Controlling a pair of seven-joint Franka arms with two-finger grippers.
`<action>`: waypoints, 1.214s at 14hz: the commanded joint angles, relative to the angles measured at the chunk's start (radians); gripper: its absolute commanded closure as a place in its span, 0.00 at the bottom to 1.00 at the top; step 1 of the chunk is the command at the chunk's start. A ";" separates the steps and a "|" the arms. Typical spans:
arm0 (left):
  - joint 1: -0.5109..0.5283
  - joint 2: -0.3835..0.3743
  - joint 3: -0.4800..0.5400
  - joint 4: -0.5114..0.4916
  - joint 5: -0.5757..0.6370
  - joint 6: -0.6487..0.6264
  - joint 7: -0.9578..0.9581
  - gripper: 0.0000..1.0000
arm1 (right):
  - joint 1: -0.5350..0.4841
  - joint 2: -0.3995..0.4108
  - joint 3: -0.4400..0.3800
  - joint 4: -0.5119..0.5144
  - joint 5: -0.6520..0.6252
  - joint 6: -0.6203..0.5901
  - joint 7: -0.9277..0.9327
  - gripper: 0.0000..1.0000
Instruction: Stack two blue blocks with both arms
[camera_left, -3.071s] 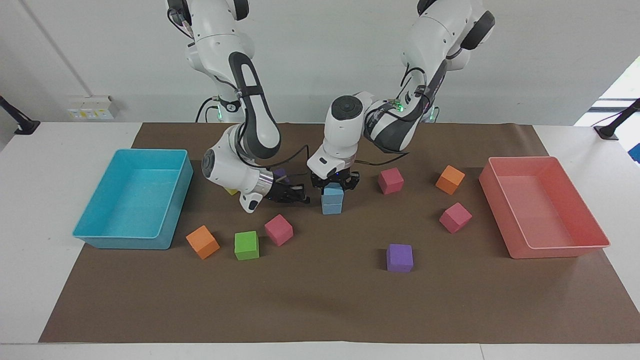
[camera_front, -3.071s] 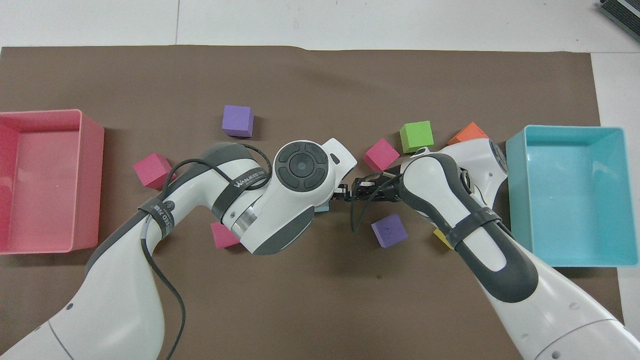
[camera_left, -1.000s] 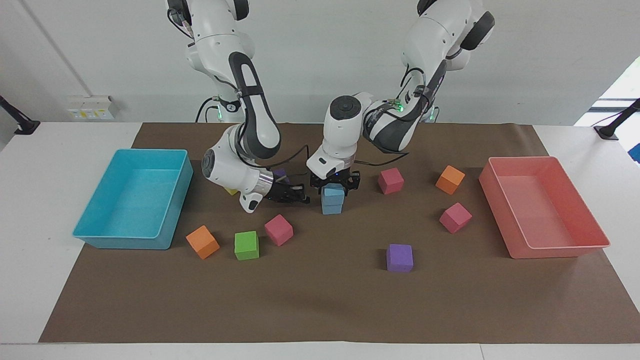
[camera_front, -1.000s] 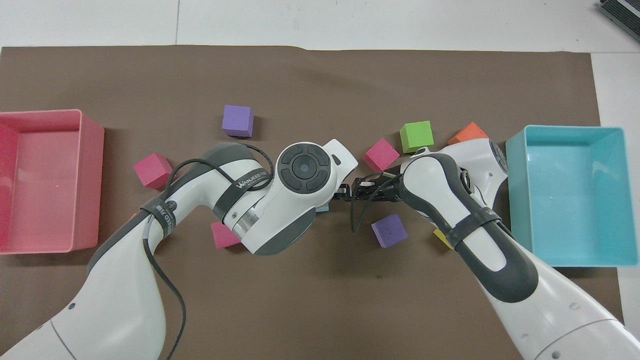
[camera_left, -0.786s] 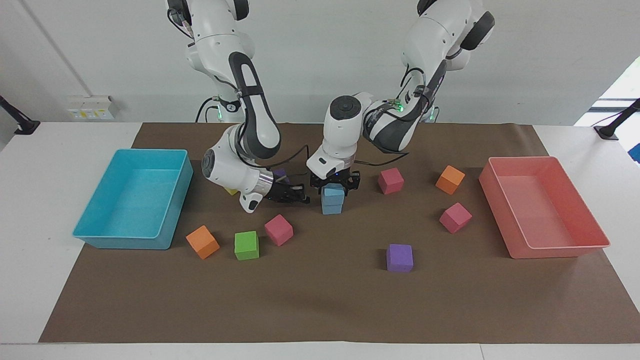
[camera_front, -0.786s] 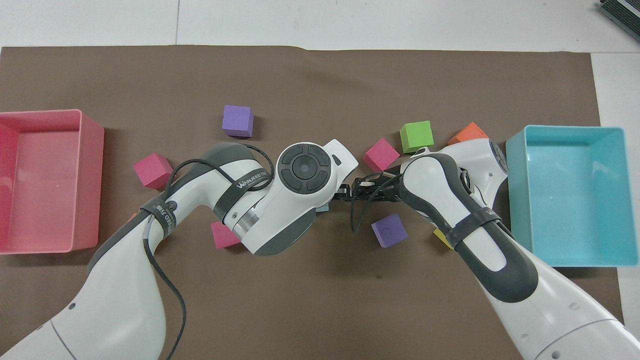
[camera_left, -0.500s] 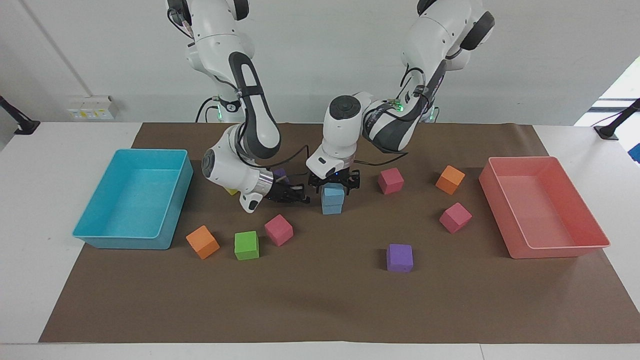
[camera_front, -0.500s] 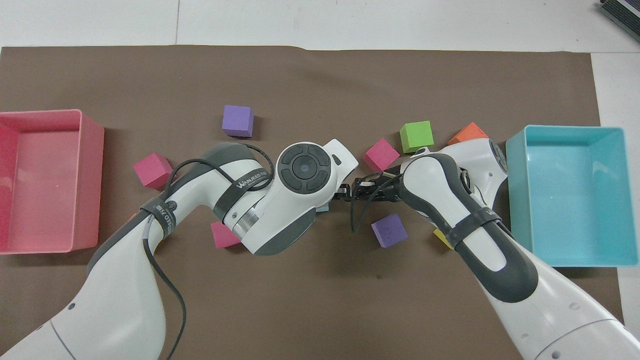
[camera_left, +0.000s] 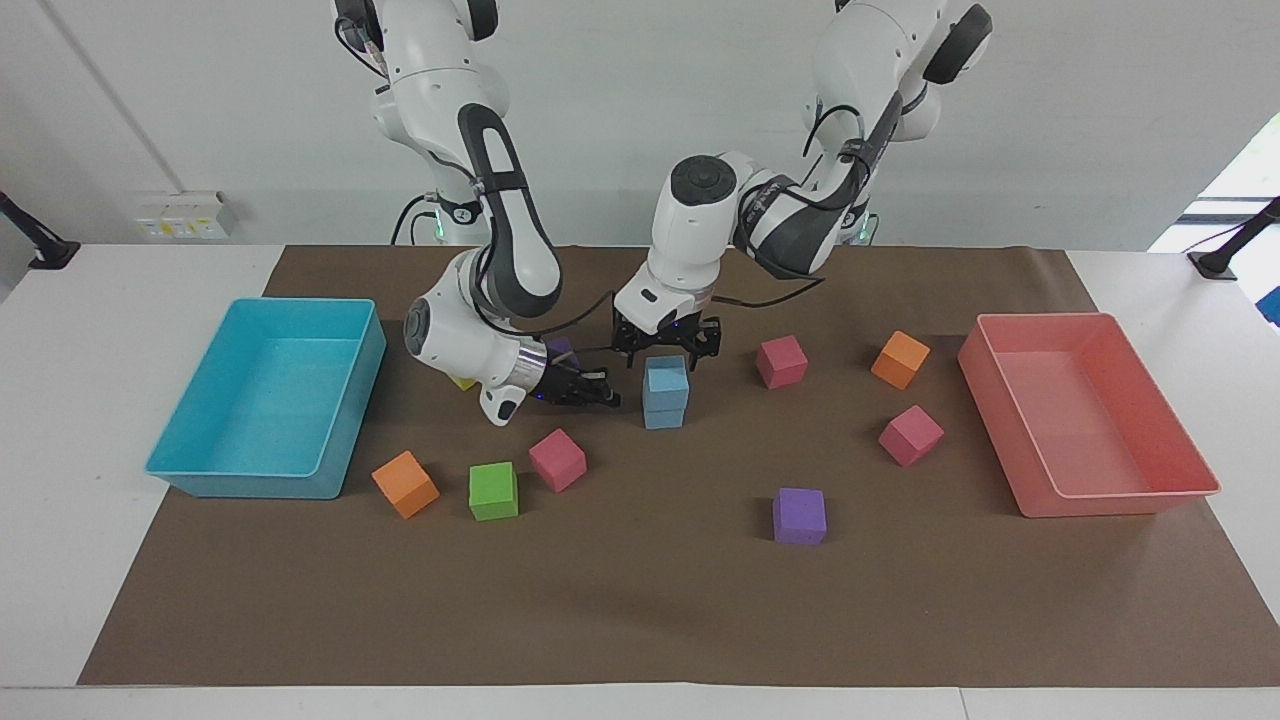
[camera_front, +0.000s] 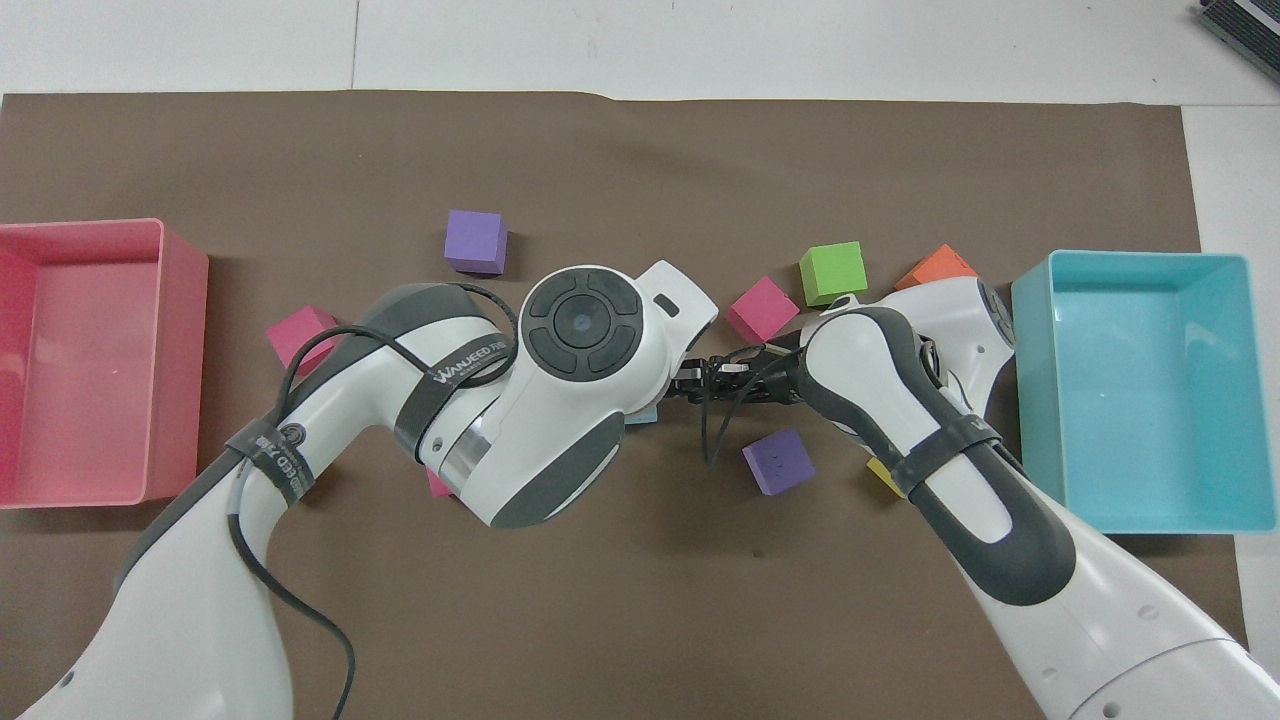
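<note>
Sky-blue foam blue blocks (camera_left: 665, 391), stacked

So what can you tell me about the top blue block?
The top blue block is a small, light sky-blue cube that looks like matte foam. It sits upright and fairly square on the bottom blue block, making a little tower in the middle of the brown mat. The left gripper hangs open just above it, not touching. Only the block below touches it. In the overhead view the left arm hides nearly all of it.

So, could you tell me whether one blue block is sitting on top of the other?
Yes, the upper blue block rests squarely on the lower blue block, with nothing gripping either.
</note>
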 joint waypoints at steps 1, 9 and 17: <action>-0.003 -0.097 0.062 -0.022 -0.043 -0.079 0.024 0.00 | -0.007 -0.003 0.005 -0.008 0.028 0.019 -0.024 1.00; -0.068 -0.279 0.434 -0.126 -0.123 -0.166 0.421 0.00 | -0.017 -0.061 0.001 0.002 -0.070 0.004 0.055 1.00; 0.023 -0.379 0.641 -0.062 -0.189 -0.345 0.873 0.00 | -0.092 -0.190 -0.006 0.075 -0.518 -0.094 0.241 1.00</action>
